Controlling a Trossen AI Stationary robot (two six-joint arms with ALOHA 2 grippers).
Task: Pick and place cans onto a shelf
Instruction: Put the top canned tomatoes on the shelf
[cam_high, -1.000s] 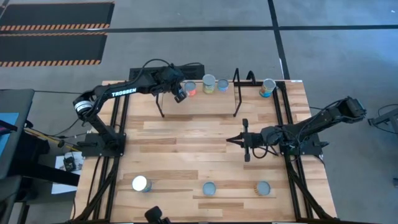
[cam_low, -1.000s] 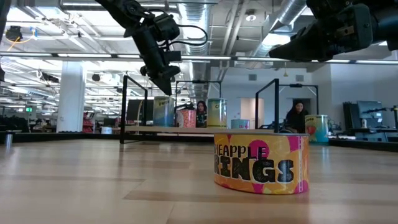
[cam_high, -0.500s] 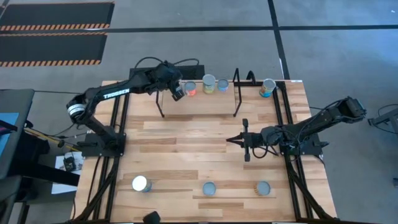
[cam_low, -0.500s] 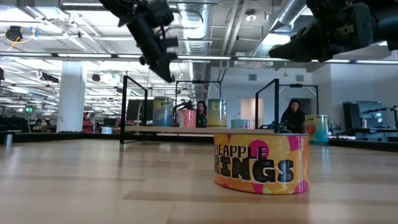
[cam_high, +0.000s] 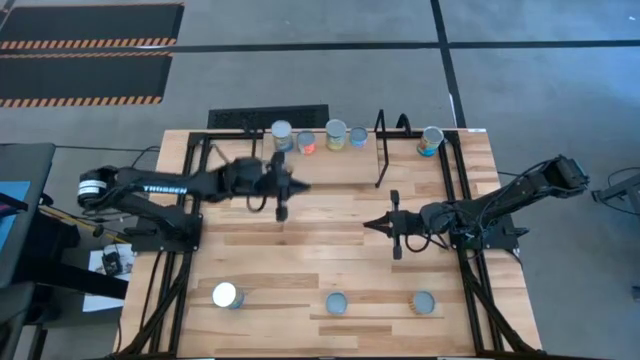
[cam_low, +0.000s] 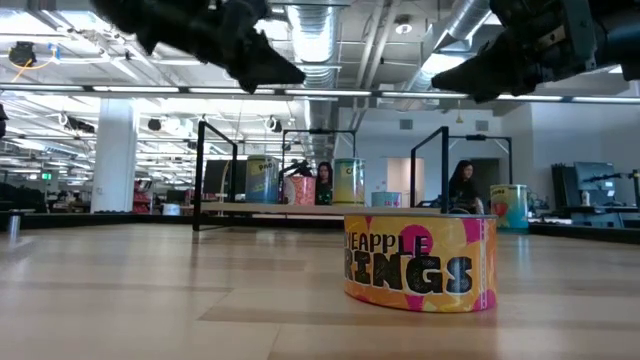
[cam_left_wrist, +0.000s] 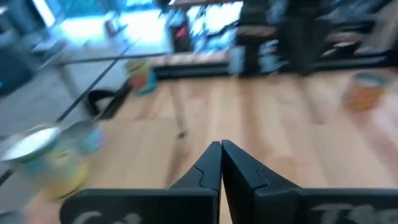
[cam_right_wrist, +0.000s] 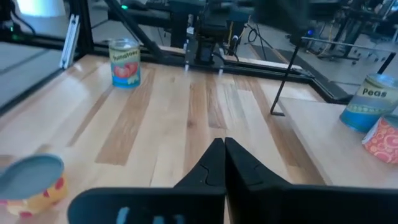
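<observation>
Several cans stand in a row on the shelf (cam_high: 320, 160) at the table's far edge, among them a grey-topped can (cam_high: 282, 133) at its left end and a green-labelled can (cam_high: 335, 133). Another can (cam_high: 431, 140) stands beyond the shelf's right frame. Three cans stand near the front edge: a white-topped can (cam_high: 226, 295), a middle can (cam_high: 337, 303) and a right can (cam_high: 424, 302). My left gripper (cam_high: 298, 187) (cam_left_wrist: 221, 150) hangs shut over the table in front of the shelf, holding nothing. My right gripper (cam_high: 368, 224) (cam_right_wrist: 222, 147) waits shut over the table's middle.
The shelf's black wire end frames (cam_high: 380, 150) stand upright at the board's two ends. The pineapple-rings can (cam_low: 420, 262) stands close to the low camera. Bare wood (cam_high: 320, 250) lies between the shelf and the front cans. People sit in the room behind.
My left gripper has drawn back from the shelf's left end toward the table's near edge and tipped up from pointing steeply down to nearly level. The grey-topped can that it stood over now shows uncovered on the shelf. The right arm has kept still.
</observation>
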